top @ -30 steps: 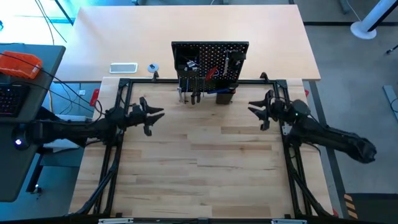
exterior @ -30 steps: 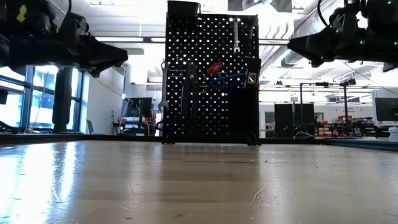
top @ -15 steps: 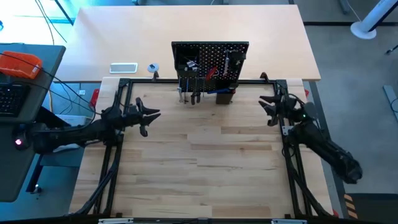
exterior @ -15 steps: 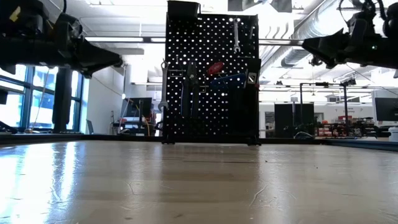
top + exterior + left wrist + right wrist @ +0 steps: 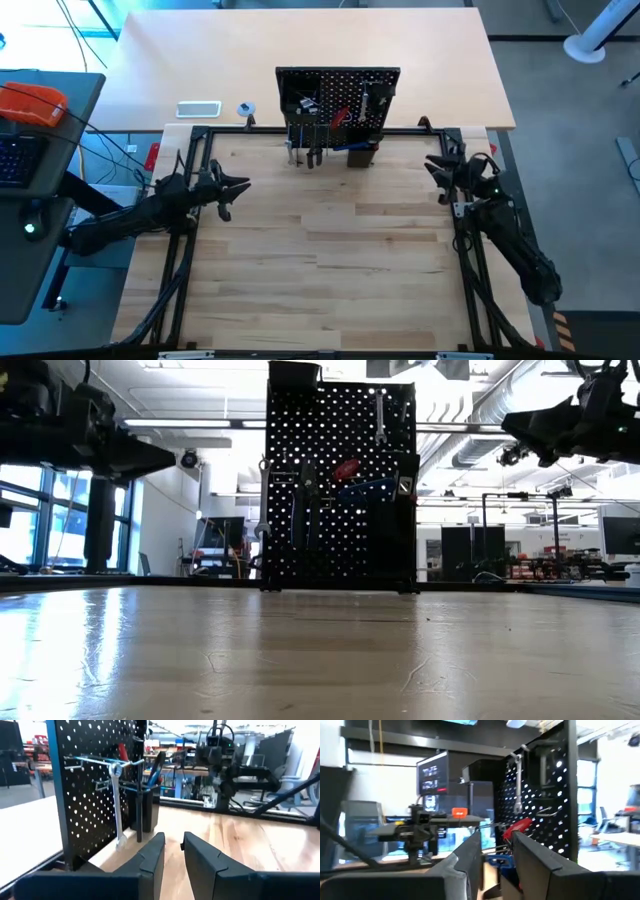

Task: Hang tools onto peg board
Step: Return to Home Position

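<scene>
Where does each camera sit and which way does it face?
High: overhead, straight down; both arms, left gripper, right gripper, peg board.
Low: table height, facing the board's front; arms in upper corners.
Left wrist: past own open fingers toward the board; right arm beyond.
Right wrist: mirrored, left arm beyond.
Shared: the peg board.

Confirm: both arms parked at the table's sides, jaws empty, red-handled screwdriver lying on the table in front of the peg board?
One thing is off: the low view shows the red-handled screwdriver hanging on the peg board, not lying on the table. The rest stands: the left gripper and right gripper are at the table's sides, jaws empty.
</scene>
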Robot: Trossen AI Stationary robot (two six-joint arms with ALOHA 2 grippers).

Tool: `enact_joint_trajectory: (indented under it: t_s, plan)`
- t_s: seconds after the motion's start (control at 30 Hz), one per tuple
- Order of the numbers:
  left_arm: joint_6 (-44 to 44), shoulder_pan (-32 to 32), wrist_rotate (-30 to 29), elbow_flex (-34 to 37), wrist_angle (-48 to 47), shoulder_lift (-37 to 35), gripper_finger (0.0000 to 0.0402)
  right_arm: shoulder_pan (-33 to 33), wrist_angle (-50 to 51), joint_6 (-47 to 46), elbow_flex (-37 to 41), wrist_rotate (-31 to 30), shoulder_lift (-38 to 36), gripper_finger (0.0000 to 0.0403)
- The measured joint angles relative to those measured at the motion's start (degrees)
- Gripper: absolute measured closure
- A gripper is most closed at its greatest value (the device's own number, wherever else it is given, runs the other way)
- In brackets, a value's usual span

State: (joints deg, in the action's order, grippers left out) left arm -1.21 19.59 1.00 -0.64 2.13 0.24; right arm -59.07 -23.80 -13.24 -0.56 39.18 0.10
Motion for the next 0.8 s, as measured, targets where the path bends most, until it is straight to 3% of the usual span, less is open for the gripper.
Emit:
enact_joint_trajectory:
  t_s: [0.27, 0.47, 0.8]
  plan:
    - [-0.9, -0.2, 1.2, 0.0, -1.1, -0.1, 0.0337, -0.2, 2.9, -6.2, 0.0, 1.0, 0.3, 0.0297]
    - [-5.5, -0.2, 1.1, 0.0, -1.4, 0.0, 0.0337, -0.2, 8.3, -6.0, 0.0, 0.9, 0.3, 0.0297]
    - [-5.6, -0.2, 1.1, 0.0, -1.4, -0.1, 0.0337, -0.2, 11.5, -6.3, 0.0, 0.9, 0.3, 0.0297]
